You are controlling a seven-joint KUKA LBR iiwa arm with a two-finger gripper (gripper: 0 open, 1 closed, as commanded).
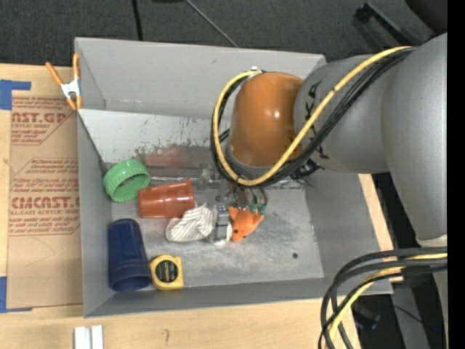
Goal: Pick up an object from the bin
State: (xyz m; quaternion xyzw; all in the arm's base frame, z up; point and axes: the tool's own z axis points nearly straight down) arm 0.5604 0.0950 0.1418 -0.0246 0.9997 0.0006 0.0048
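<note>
Grey arm over bin, gripper low at mid-floor.
Sits between crumpled white cloth and small orange thing, close against both; cannot tell whether open or clamped on either.

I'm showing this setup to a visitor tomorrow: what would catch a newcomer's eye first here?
First the grey arm with its glossy orange cover, reaching in from the right, its hand low in the middle of the bin beside a small orange thing and a crumpled white cloth. Then the bright things at the left: a green ring, a red-orange cup on its side, a dark blue cup and a yellow tape measure.
</note>
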